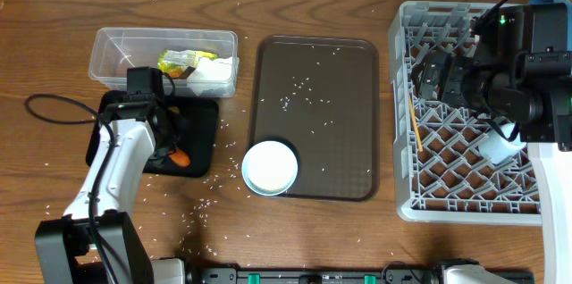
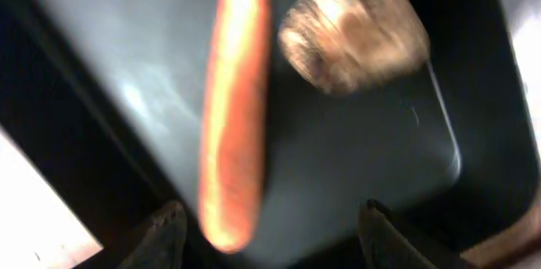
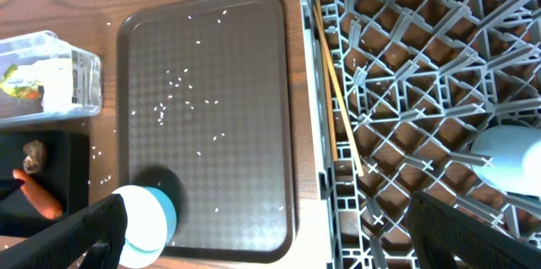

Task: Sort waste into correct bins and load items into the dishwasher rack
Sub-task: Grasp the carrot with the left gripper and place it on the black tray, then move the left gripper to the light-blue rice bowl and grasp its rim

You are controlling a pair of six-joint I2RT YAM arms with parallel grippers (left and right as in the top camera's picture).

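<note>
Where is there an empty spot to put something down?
Most of the brown tray is bare except loose rice grains, up and right of the white bowl on its near-left corner. The wooden table left of the clear tub is bare too. Crowded: the black tray, with carrot, brown lump and the left gripper over it.

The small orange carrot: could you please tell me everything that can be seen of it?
The small orange carrot is a slim, smooth, bright orange stick with rounded ends, blurred in the left wrist view. It lies flat on the floor of the shallow black tray, with the brown food lump beside it but apart. The left gripper hangs over it with jaws apart. One end lies close to a finger, and whether they touch cannot be told.
</note>
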